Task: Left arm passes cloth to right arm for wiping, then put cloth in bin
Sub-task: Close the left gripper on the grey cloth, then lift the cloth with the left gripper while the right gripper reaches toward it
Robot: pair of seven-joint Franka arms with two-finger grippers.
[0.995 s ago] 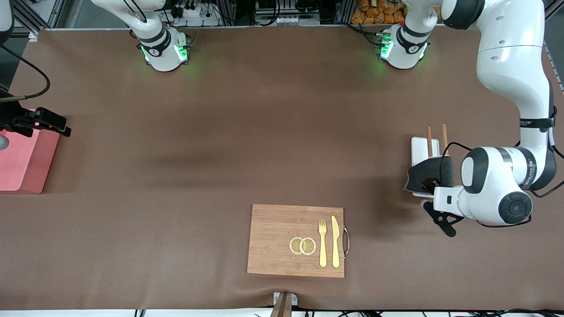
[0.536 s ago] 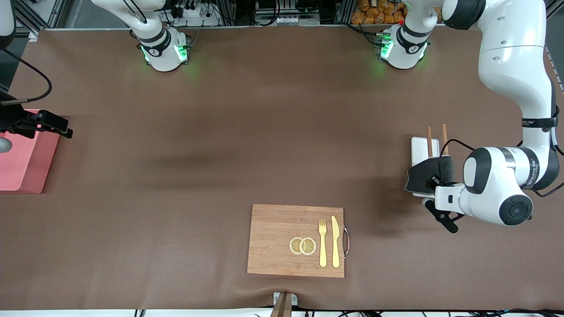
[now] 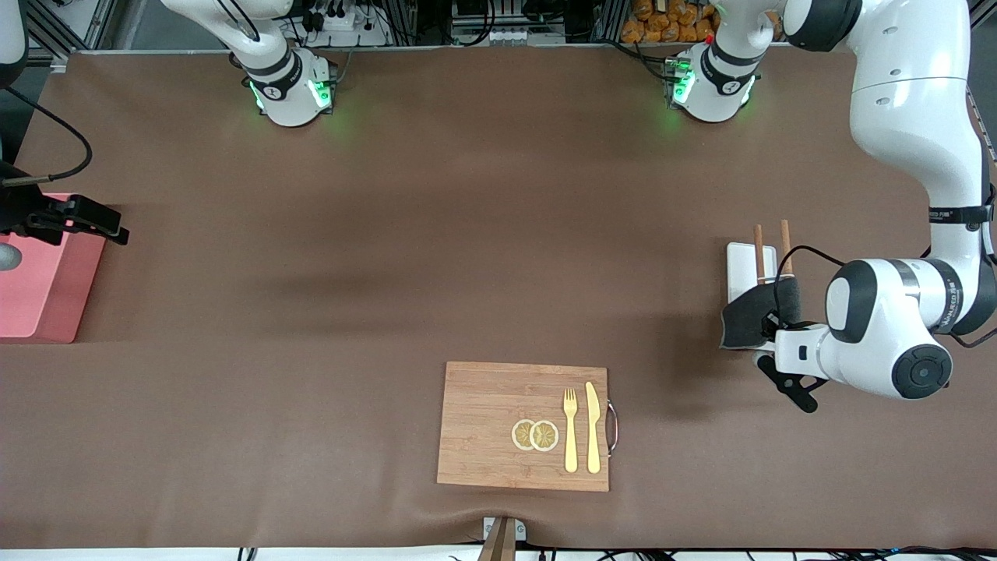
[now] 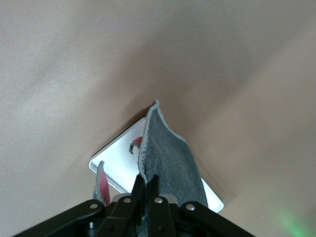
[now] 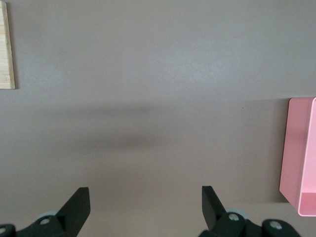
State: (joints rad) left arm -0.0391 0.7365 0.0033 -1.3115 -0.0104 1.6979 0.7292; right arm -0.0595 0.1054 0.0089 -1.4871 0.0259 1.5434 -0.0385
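Note:
My left gripper is shut on the dark grey cloth and holds it just above the white chopstick rack at the left arm's end of the table. In the left wrist view the cloth hangs from the shut gripper, with a strip of its pink face showing, over the rack. My right gripper is open and empty over the table beside the pink bin at the right arm's end. In the right wrist view the gripper is open and the bin lies at the edge.
Two brown chopsticks lie on the rack. A wooden cutting board with lemon slices, a yellow fork and a knife lies near the front camera; its edge shows in the right wrist view.
My left wrist has shifted a little toward the left arm's end of the table, and the cloth has moved slightly with it. The right arm has barely moved.

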